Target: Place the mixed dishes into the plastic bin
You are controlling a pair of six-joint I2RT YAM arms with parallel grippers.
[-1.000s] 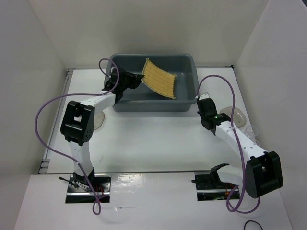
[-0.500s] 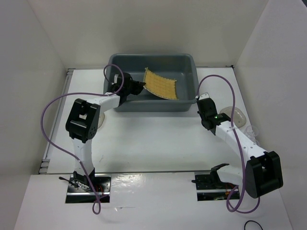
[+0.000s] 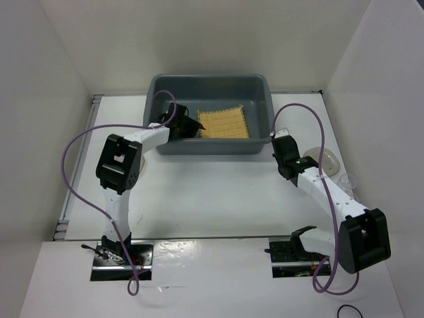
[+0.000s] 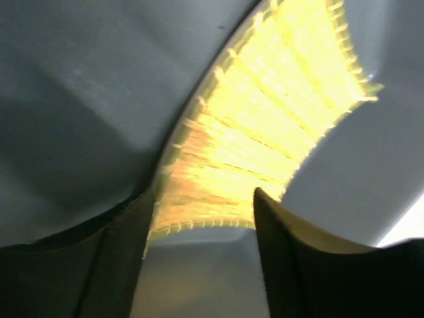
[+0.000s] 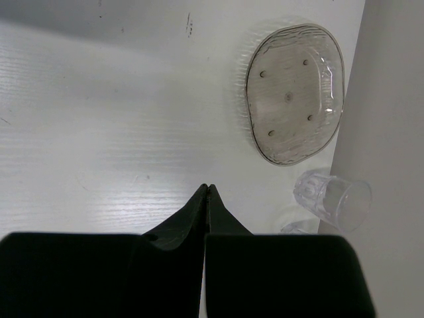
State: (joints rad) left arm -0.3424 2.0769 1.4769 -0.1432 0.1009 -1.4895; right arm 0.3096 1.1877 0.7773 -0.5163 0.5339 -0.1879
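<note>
- Shut tip to tip, the right jaws hold nothing; they hang over the bare white worktop (image 3: 212,192) at the end of the right arm (image 3: 324,192), on the right side and short of the bin.
- Nearest on that side, a small clear cup (image 5: 331,197) sits close to the right wall, well apart from the jaws.
- Just past the cup lies a round clear plate (image 5: 295,93) flat on the worktop — near the cup but not touching it, and outside the bin.
- From above, both sit to the right of the right arm: the cup (image 3: 346,180) nearer, the plate (image 3: 326,161) a little farther.
- Farther back, the left arm (image 3: 142,136) reaches over the bin's near left rim, its jaws down inside.
- Left jaws stand parted, gripping nothing; the wrist view shows the two dark fingers (image 4: 126,258) apart, with the mat's frayed near edge in the gap. Whether they touch it I cannot tell.
- Yellow woven mat (image 3: 224,122) lies on the bin floor, toward the near right part — the wrist view shows it (image 4: 265,132) blurred and spread across the grey bottom.
- Dark grey plastic bin (image 3: 212,78) stands at the far middle of the worktop.
</note>
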